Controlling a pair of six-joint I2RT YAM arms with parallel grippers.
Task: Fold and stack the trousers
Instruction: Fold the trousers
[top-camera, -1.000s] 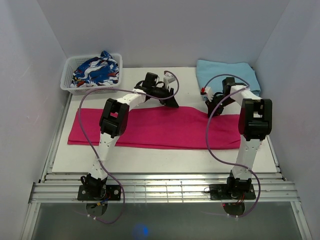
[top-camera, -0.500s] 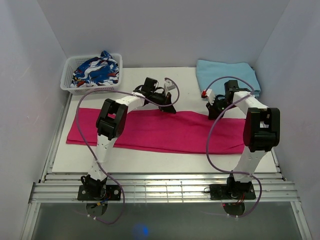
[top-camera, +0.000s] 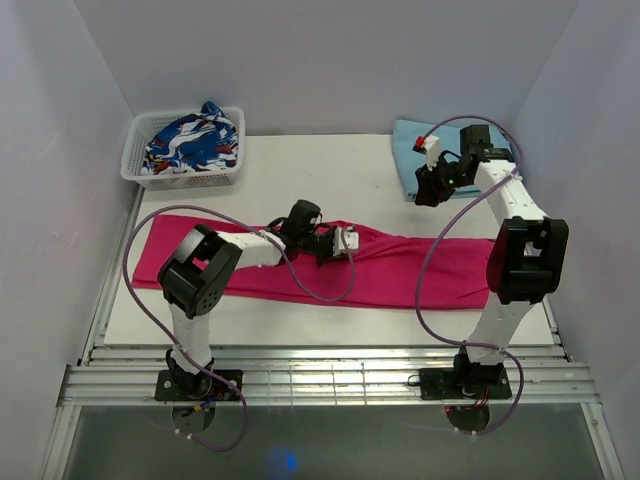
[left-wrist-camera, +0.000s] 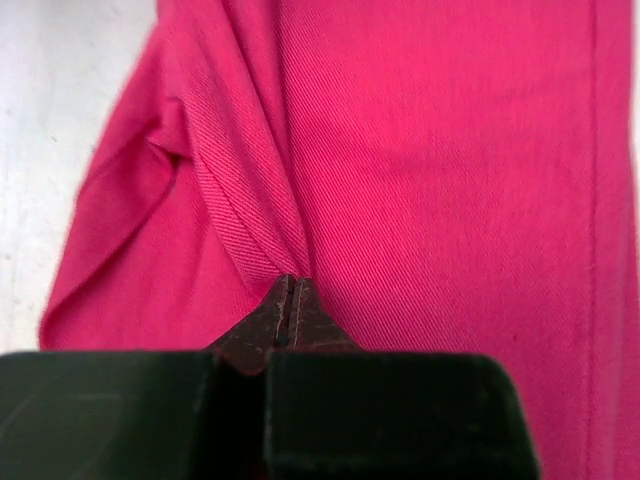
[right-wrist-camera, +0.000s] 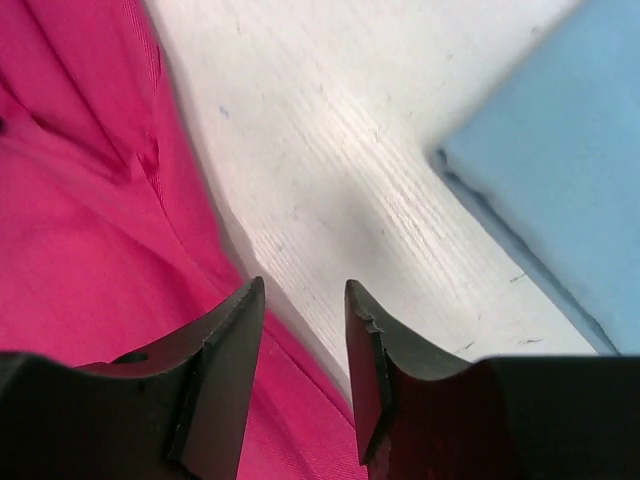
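The magenta trousers lie stretched left to right across the white table. My left gripper sits low over their middle, shut on a pinched fold of the far edge, which shows bunched at the fingertips in the left wrist view over the trousers. My right gripper hangs raised at the back right, clear of the trousers. Its jaws stand open with nothing between them, above bare table, with the trousers in front of it.
A light blue folded cloth lies at the back right, just behind my right gripper, and shows as the blue cloth in the right wrist view. A white basket holding a blue-white-red patterned garment stands at the back left.
My left gripper shut on the trousers' far edge and drew it toward the near side. My right gripper opened, let go of the fabric, and rose toward the back right.
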